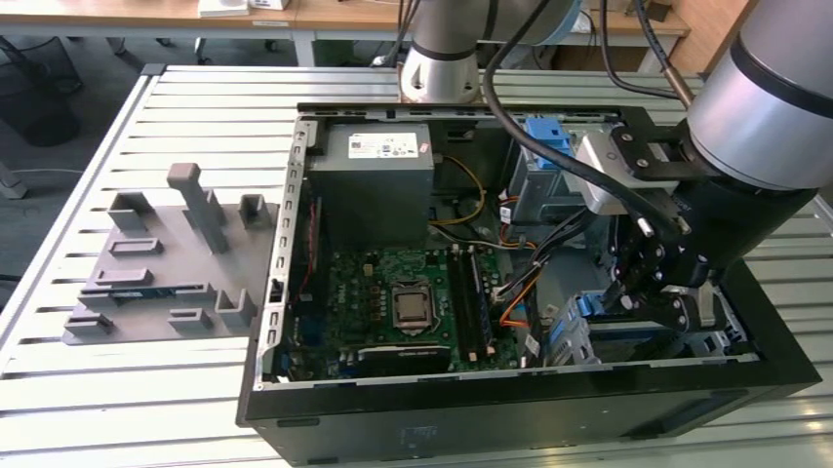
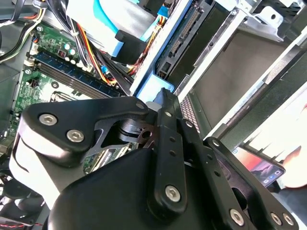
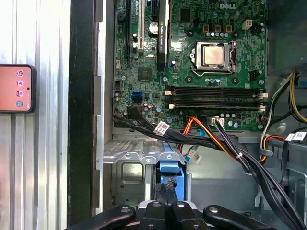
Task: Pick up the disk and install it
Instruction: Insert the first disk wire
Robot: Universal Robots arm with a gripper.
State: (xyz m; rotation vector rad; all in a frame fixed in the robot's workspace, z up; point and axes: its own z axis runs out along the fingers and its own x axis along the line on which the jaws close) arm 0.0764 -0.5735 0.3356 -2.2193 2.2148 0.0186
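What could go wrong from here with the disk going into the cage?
The claw is low inside the case at the metal cage, on the disk's blue carrier. Loose cables run close beside that slot and could snag or get pinched. A tilted carrier might jam against the cage edge.

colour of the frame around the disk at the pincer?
Bright blue. The disk's frame shows best in the first wrist view, just beyond the pincer, at the metal cage.
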